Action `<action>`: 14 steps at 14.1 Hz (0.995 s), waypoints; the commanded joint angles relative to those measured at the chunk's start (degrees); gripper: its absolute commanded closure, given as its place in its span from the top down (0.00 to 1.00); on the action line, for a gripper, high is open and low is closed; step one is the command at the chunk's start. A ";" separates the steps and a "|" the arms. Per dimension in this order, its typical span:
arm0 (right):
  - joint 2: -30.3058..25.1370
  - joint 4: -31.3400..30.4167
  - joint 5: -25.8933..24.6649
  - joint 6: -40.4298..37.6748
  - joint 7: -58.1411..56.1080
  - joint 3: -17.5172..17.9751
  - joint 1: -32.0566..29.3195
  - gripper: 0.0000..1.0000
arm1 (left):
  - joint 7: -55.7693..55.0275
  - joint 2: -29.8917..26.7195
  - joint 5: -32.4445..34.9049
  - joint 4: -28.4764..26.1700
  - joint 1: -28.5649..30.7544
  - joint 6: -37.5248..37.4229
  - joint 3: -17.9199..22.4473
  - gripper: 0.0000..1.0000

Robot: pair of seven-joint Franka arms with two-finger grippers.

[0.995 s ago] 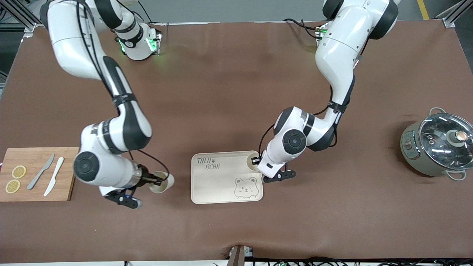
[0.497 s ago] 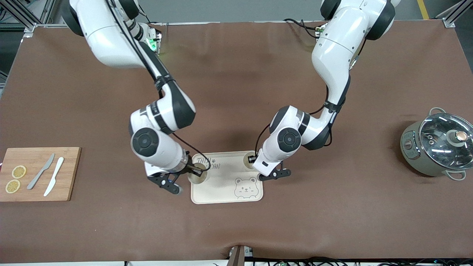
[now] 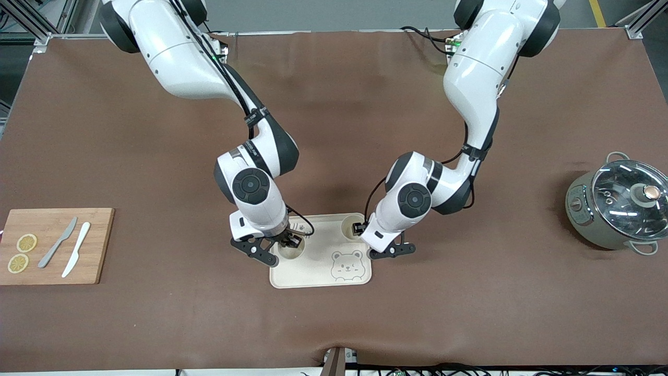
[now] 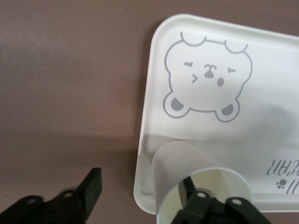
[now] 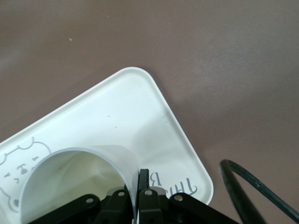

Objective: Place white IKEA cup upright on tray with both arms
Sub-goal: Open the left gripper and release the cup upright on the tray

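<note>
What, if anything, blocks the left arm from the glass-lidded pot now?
Probably yes. The left gripper is open at the tray corner, one finger inside a white cup, so it must lift out first. Nothing stands between it and the glass-lidded pot. The right gripper, shut on the second cup, is clear.

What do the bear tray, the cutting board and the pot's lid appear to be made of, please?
The tray looks like matte cream plastic, perhaps melamine: smooth moulded rim, printed drawing. The cutting board looks like wood or bamboo: tan grain. The pot's lid seems glass: see-through, with reflections.
</note>
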 commanded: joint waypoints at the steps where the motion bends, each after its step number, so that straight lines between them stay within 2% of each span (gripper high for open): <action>1: -0.27 -1.18 -3.23 0.55 1.24 -0.41 -0.17 0.00 | 0.98 -3.50 -0.49 -0.04 1.65 -3.99 0.33 1.00; 3: -0.27 -3.11 -6.40 2.64 1.41 -0.41 -0.34 0.00 | 0.97 -5.61 -0.40 -0.04 2.36 -6.54 0.42 1.00; 7: 0.08 -5.49 -6.58 6.17 1.58 -0.41 -0.61 0.00 | 1.15 -10.62 0.38 -0.12 3.15 -11.38 3.31 1.00; 9: 0.25 -5.67 -6.58 6.87 1.85 -0.41 -0.61 0.00 | 1.67 -12.91 3.88 -0.21 3.41 -13.57 4.20 1.00; 14: 1.04 -6.90 -6.58 9.69 3.17 -0.41 -0.34 0.00 | 8.69 -17.39 5.84 -0.30 9.64 -19.63 4.20 1.00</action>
